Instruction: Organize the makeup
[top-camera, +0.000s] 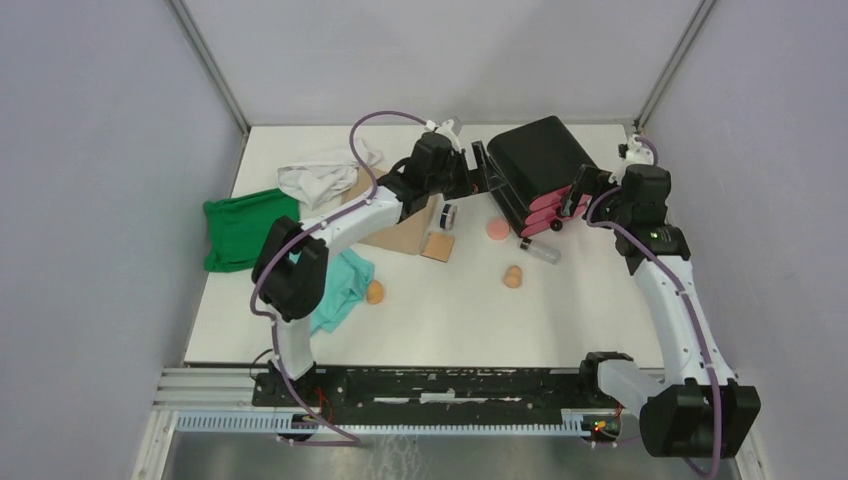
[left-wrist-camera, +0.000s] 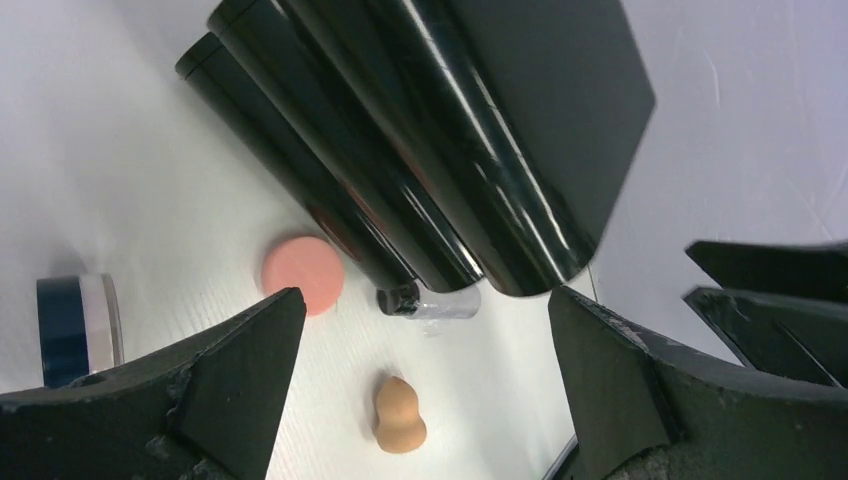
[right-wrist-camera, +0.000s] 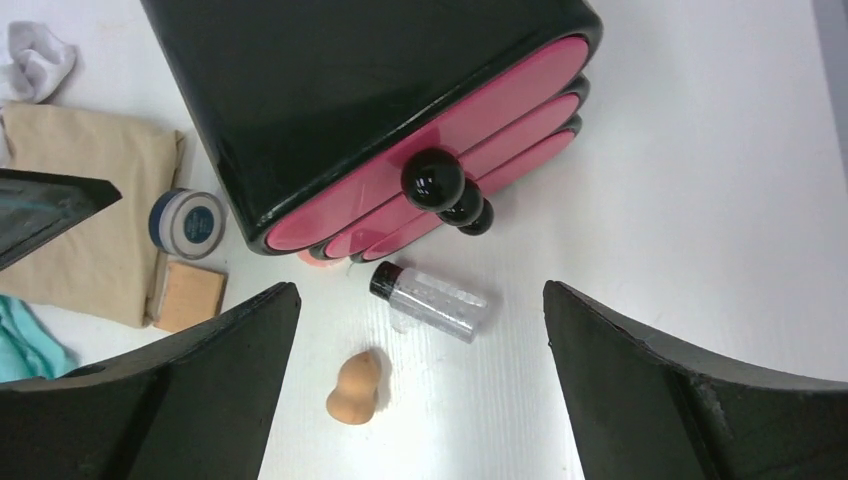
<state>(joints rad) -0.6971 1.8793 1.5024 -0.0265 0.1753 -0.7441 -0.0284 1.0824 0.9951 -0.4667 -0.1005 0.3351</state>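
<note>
Two claws are open wide, and both hold nothing. The left claw is up by the left side of the black box. The right claw is just in front of the pink drawers. There are three drawers, all pushed in, each with a round black knob.

All the makeup lies loose on the white worktop, and none of it is in the box. The pink round puff sits just beside the box, near its bottom corner. The clear vial lies on its side, right below the drawer fronts (its black cap points toward the box). The tan egg sponge lies a little nearer the arms, apart from the vial.

The small dark round jar sits between the box and the tan cloth. The tan square pad is just beside the jar, at the edge of that cloth. A second egg sponge lies off to the left, at the edge of the teal cloth.

The green cloth is far left, and the white cloth is bunched up at the back.
</note>
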